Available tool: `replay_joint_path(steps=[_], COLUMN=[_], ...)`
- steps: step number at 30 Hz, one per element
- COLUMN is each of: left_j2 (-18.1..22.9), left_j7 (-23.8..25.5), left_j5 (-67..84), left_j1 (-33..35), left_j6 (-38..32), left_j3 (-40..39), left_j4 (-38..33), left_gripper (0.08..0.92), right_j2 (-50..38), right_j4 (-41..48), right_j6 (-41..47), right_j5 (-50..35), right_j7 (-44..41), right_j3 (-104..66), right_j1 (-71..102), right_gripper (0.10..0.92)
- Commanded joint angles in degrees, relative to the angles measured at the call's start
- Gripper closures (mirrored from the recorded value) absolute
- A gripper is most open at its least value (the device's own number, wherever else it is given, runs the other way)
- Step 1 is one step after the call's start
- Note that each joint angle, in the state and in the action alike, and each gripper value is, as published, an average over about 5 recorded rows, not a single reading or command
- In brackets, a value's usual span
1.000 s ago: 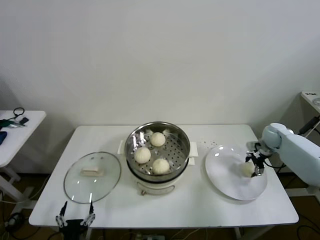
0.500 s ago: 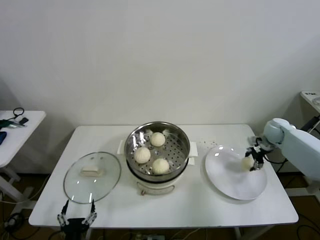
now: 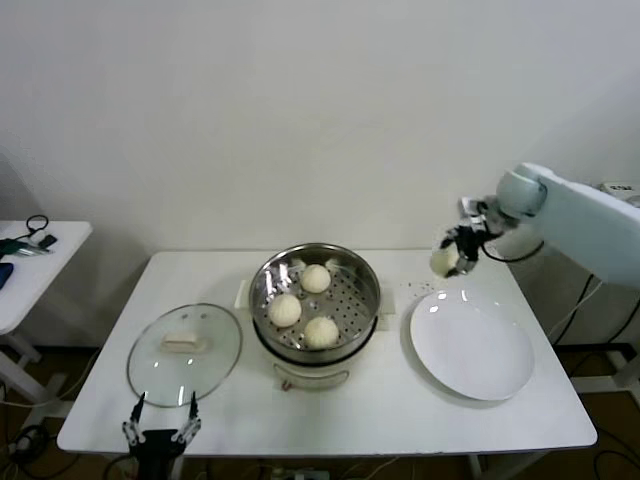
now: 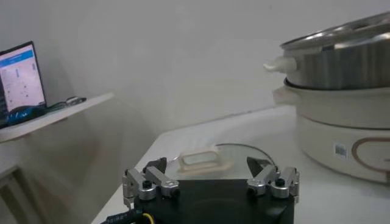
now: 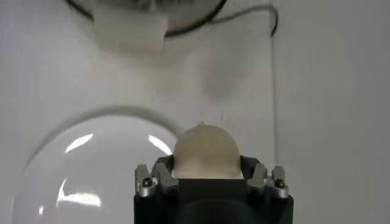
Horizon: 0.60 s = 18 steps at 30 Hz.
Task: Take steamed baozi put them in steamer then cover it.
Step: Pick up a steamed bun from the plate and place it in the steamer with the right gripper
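Cream-white dough fills the right claw (image 3: pixel 447 258): it is clamped on one baozi (image 5: pixel 206 151), held in the air over the far right of the desk (image 3: pixel 400 425), above the far edge of the white plate (image 3: pixel 471 350) and to the right of the steamer (image 3: pixel 316 300). The plate is bare. Three more baozi (image 3: pixel 303 306) lie on the perforated tray inside the steel steamer, which stands on a white base at mid-desk. A small label and a curved mark show on that base (image 4: pixel 353 152) in the left wrist view, too small to read. The glass cover (image 3: pixel 185 353) lies flat on the desk left of the steamer, its cream handle (image 4: pixel 201 161) up. The left claw (image 3: pixel 158 434) hangs at the near left desk edge, fingers spread apart, just near of the cover. A side table (image 3: pixel 30 265) with a laptop (image 4: pixel 21 79) stands further left.
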<state>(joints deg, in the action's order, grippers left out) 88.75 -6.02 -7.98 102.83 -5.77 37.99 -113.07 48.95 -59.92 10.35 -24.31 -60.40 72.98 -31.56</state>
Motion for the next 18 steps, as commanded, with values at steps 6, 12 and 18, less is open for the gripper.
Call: replay_joint_path(steps=[6,12,18], left_j2=[0.08,-0.51,-0.84], left_j7=[-0.17,-0.14,-0.01], left_j5=[0.42,1.51,1.81], left_j1=[0.62,1.22,1.05], left_j6=[-1.06,-1.69,-1.68], left_j3=[-1.02,-0.67,-0.58], left_j4=[0.00,-0.16,-0.20], left_gripper=[0.177,0.177,0.177], right_j2=[12.40,15.31,19.79], right_j4=[-12.28,-14.92,-14.08], right_j6=[9.16,11.01,12.82], right_j5=[-30.11,-30.16,-29.78], right_j7=[11.48,13.24,14.45], right_j3=[17.64,22.51,25.33], right_j1=[-18.99,-18.24,-15.79], right_gripper=[0.321,0.321,0.321])
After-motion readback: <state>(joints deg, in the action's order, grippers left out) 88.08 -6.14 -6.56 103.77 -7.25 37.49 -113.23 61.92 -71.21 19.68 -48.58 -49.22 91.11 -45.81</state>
